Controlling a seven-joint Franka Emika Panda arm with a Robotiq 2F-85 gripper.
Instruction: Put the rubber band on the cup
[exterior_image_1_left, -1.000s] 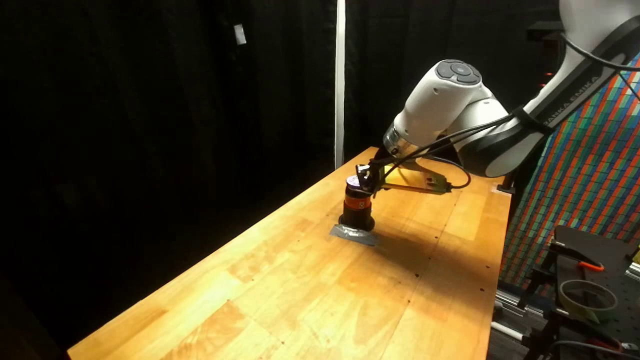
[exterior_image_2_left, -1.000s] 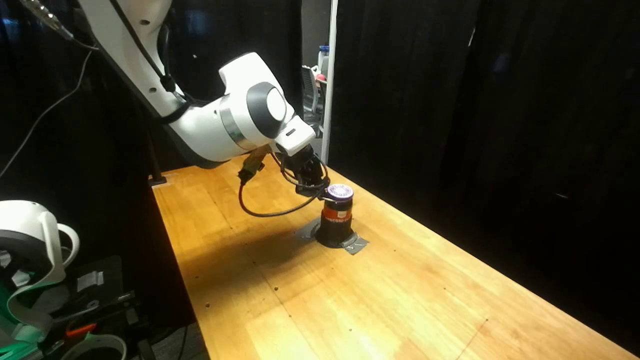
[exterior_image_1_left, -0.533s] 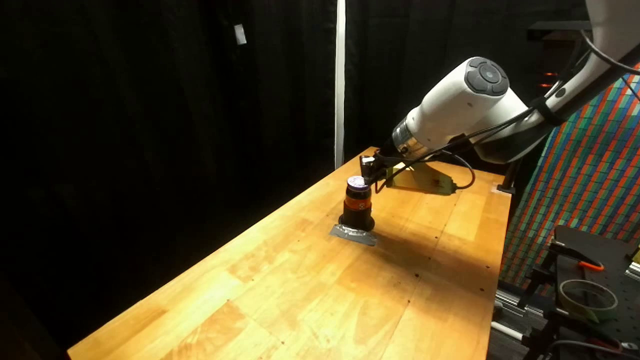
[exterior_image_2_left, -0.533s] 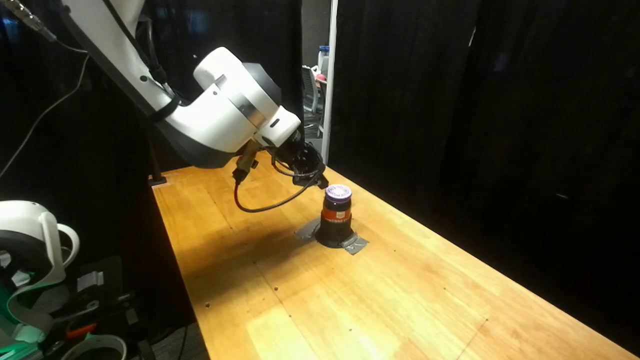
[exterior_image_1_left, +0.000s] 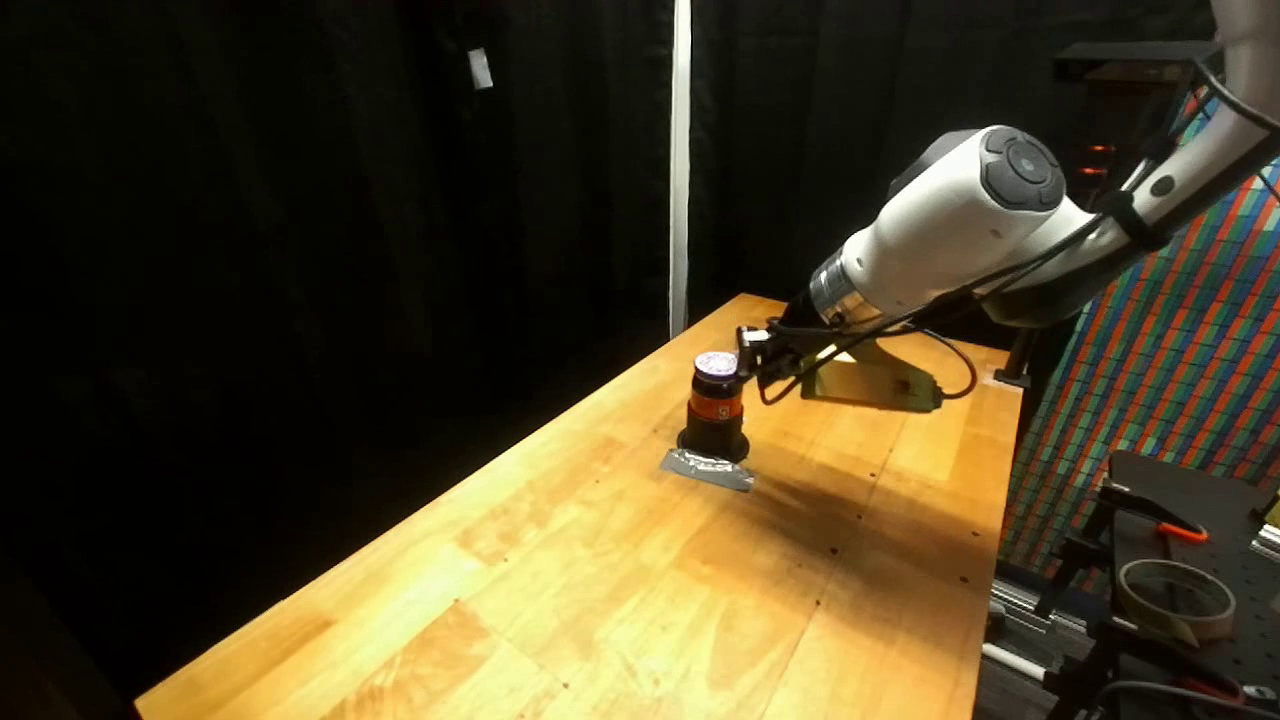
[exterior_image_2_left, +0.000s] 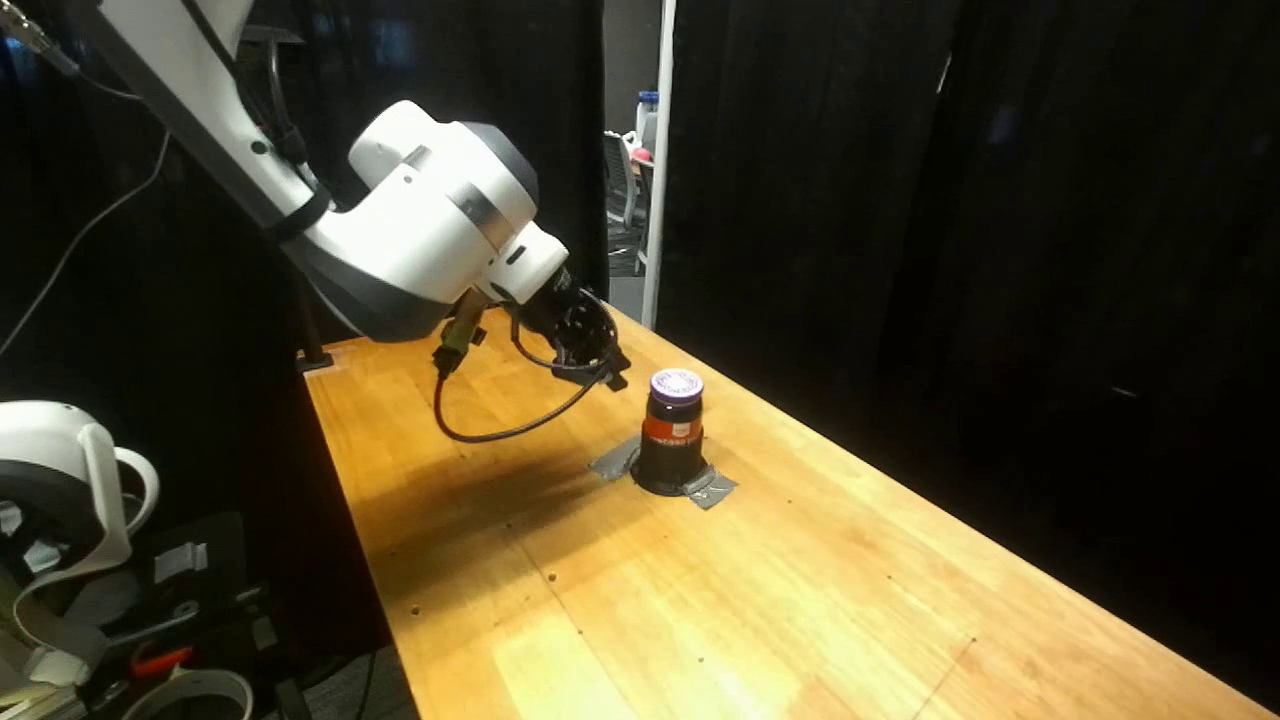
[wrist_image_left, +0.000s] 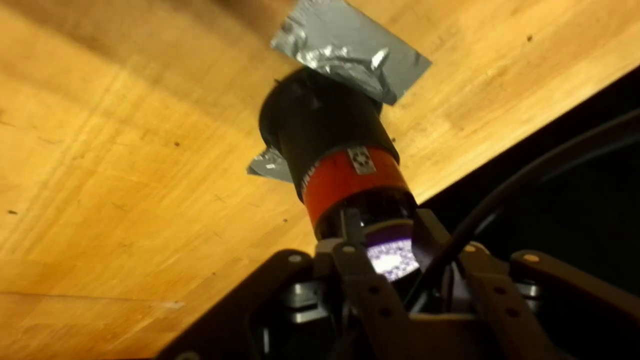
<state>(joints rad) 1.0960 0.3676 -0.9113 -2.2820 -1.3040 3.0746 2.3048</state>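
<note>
Zero rubber bands are showing on the dark, orange-red-bodied cylindrical cup (exterior_image_2_left: 672, 430), so the fitting is apparently waiting! In an exterior view the black metal gripper (exterior_image_2_left: 616, 374) is hanging just left, spread and pinching nothing. Crinkled silver tape strips (wrist_image_left: 355, 50) are lapping from the upright cup's flared base (exterior_image_2_left: 662, 484) onto the grainy wooden table (exterior_image_2_left: 850, 560).

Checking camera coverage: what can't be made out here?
Rubber band: can't be confirmed in any view; the wrist view shows a thin tan line between the fingers, too blurred to tell.
Cup lid: partly hidden by the fingers, print washed out, wrist view.
Cup label: print too small to read surely, both exterior views.
Arm: rear end cut off by the frame edge, both exterior views.
</note>
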